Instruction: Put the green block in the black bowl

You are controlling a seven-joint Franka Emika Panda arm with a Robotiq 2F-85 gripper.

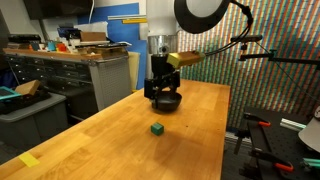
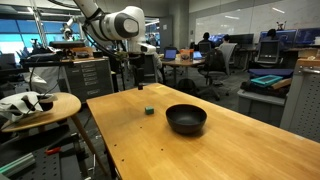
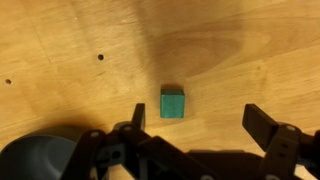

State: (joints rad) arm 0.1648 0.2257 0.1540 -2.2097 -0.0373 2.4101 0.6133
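Stretching across both exterior views as a broad, pale wooden surface, carrying the black bowl and the green block towards its middle. Reaching down over that wood as a white arm, bending at a fat round joint and ending in the dark gripper.

Sitting upright on the bare wood as the black bowl, round, shallow and glossy, wide in the rim. Edging into the lower left corner of the wrist view as a dark curved shape.

Hanging above the surface with the gripper's fingers spread wide, pinching nothing, touching neither bowl nor block. Showing in an exterior view just over the bowl in the picture, leaving it unclear whether truly above it or behind it.

Lying flat on the surface as the green block, a small dark green cube, outside the bowl and clearly apart from it in both exterior views. Sitting in the wrist view just ahead of the gap between the spread fingers, nearer the finger on the picture's left, with bare wood all round it.

Marking the wood beyond the block as two tiny dark dots.
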